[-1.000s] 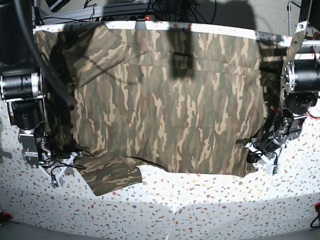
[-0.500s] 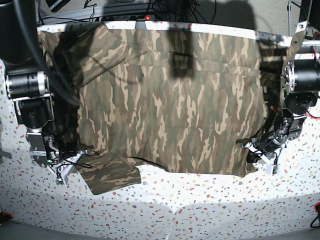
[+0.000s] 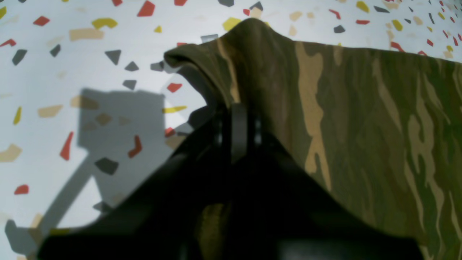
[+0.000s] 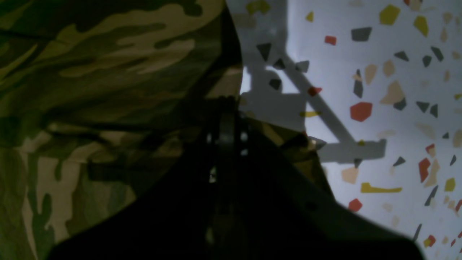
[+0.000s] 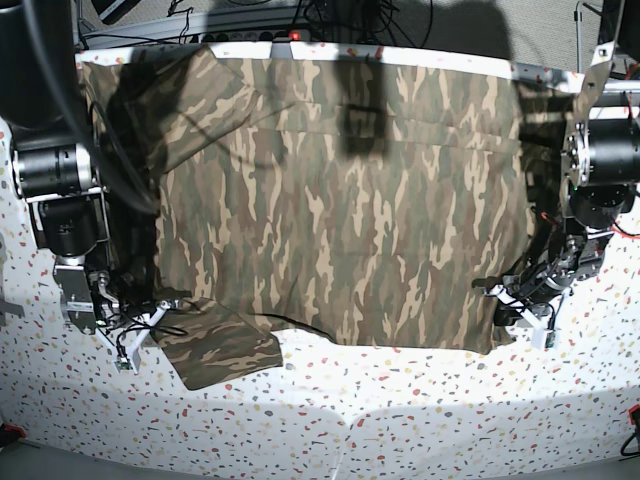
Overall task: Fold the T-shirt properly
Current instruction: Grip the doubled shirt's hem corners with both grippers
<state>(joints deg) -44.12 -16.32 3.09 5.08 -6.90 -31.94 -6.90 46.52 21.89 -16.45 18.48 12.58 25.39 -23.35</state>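
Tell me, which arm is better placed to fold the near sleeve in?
Right. Its tool is shut on the shirt beside the near sleeve. The left tool grips the near hem corner.

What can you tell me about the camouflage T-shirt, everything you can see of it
The T-shirt is soft woven-looking cloth in brown, olive and tan camouflage. It lies spread mostly flat across the speckled table, its far edge along the table's back edge. One sleeve sits folded over the body at the far corner; the other sleeve juts out onto the table at the near corner. The left end effector is shut on a raised hem corner, and the right end effector is shut on cloth by the near sleeve. Arm shadows fall across it.
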